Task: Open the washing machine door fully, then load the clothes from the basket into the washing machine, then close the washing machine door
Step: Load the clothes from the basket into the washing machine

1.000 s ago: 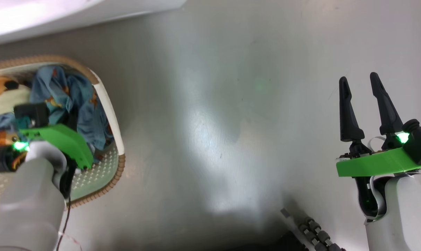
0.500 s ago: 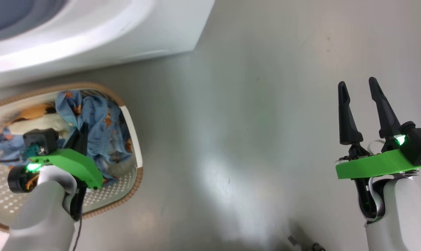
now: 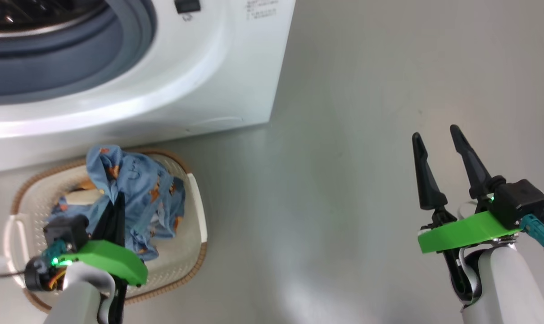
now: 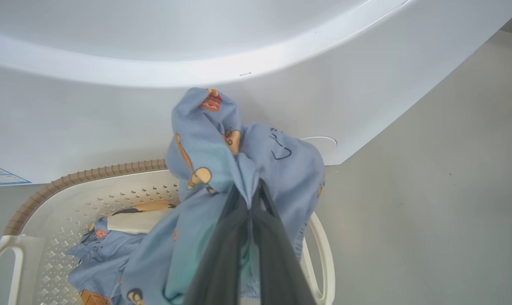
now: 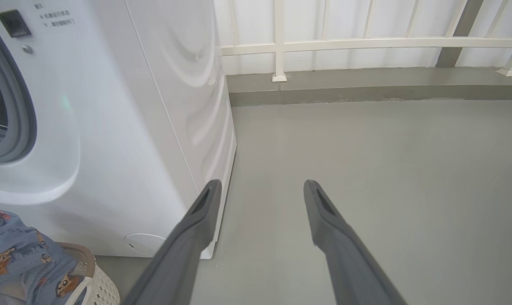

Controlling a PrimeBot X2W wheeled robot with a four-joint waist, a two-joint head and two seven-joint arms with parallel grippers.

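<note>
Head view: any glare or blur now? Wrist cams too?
Head view: slightly blurred, with a blown-out glare band on the washing machine front and soft sheen on the floor. Left wrist view: left gripper fingers soft, clothes crisp. Right wrist view: wide-angle splays the railing posts.

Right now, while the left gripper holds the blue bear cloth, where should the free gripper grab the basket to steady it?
I'd take the white side handle of the basket facing the open right gripper, coming down from above: it's a thin loop with a gap for one finger.
</note>
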